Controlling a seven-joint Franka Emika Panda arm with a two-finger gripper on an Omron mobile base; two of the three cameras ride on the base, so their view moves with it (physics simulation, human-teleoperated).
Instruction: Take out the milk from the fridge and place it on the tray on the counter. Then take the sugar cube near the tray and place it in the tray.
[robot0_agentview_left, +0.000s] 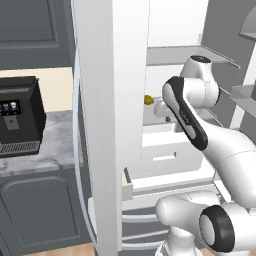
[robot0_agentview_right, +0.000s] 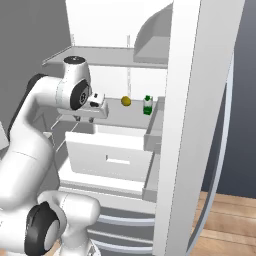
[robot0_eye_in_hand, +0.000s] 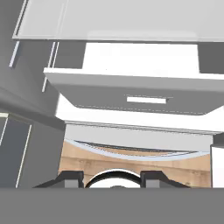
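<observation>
The fridge (robot0_agentview_right: 115, 45) shelf holds the milk (robot0_agentview_right: 147, 105) beside a yellowish lump (robot0_agentview_right: 126, 101); the end effector (robot0_eye_in_hand: 111, 178) is spread, empty.

Small white-and-green milk (robot0_agentview_right: 147, 105) upright on a pale shelf inside the open white fridge (robot0_agentview_right: 120, 30)

One fridge (robot0_agentview_right: 185, 125) is standing open, showing one milk (robot0_agentview_right: 147, 105) carton, one yellowish lump (robot0_agentview_right: 126, 101) and one white drawer (robot0_agentview_right: 112, 159). One black coffee machine (robot0_agentview_left: 17, 117) is sitting on one tabletop (robot0_agentview_left: 52, 145).
</observation>
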